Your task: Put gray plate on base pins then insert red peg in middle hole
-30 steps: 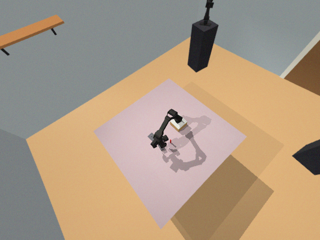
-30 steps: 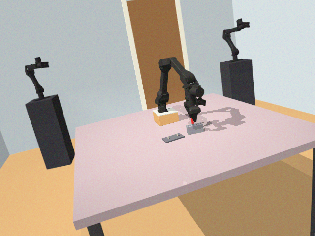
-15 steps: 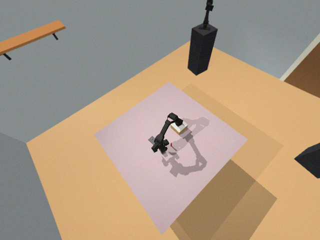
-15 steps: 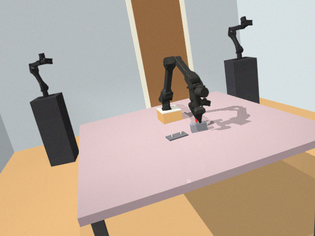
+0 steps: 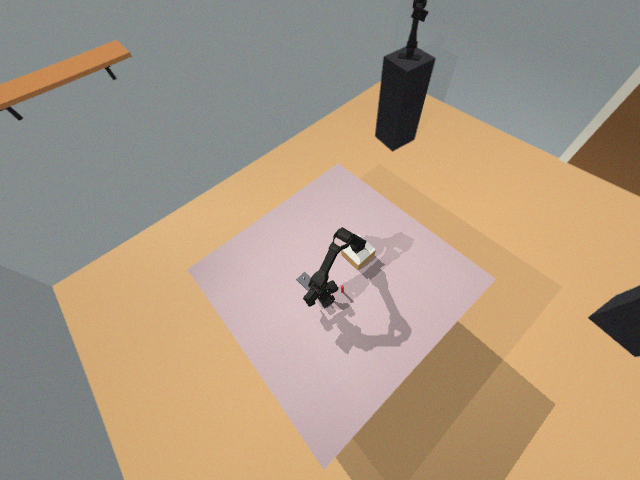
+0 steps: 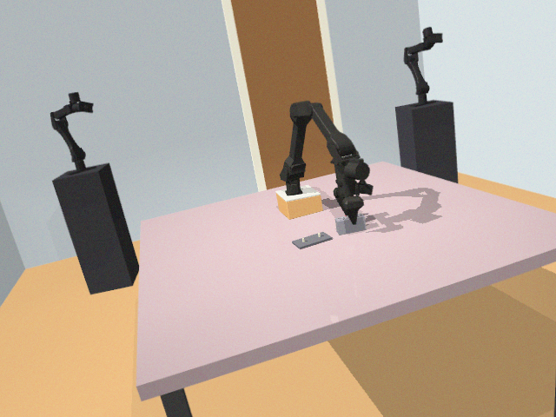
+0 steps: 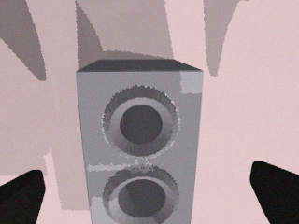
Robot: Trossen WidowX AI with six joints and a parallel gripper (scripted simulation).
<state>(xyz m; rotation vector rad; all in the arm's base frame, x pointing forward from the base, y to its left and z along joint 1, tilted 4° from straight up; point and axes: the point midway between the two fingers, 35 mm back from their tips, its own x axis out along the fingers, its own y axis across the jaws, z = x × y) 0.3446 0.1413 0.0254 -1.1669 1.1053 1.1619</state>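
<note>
The plate (image 7: 140,162) fills the middle of the wrist view, standing on the pink mat (image 7: 249,106). Two round holes run down its face; the lowest is cut off at the bottom edge. Two dark fingertips sit well apart, left and right of the plate, touching nothing.

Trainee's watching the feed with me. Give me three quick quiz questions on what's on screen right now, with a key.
1. True or false: the gray plate already lies on the two pins of the base.
2. The gripper is: A) open, holding nothing; B) shut on the plate; C) shut on the base.
3. Fill in: the wrist view shows ___ holes in the plate.

Key: 1 false, the plate rests on the mat, apart from the base. 2 A, the fingers stand wide on either side of the plate. 3 two, the nearest one cut off by the frame edge.
</note>
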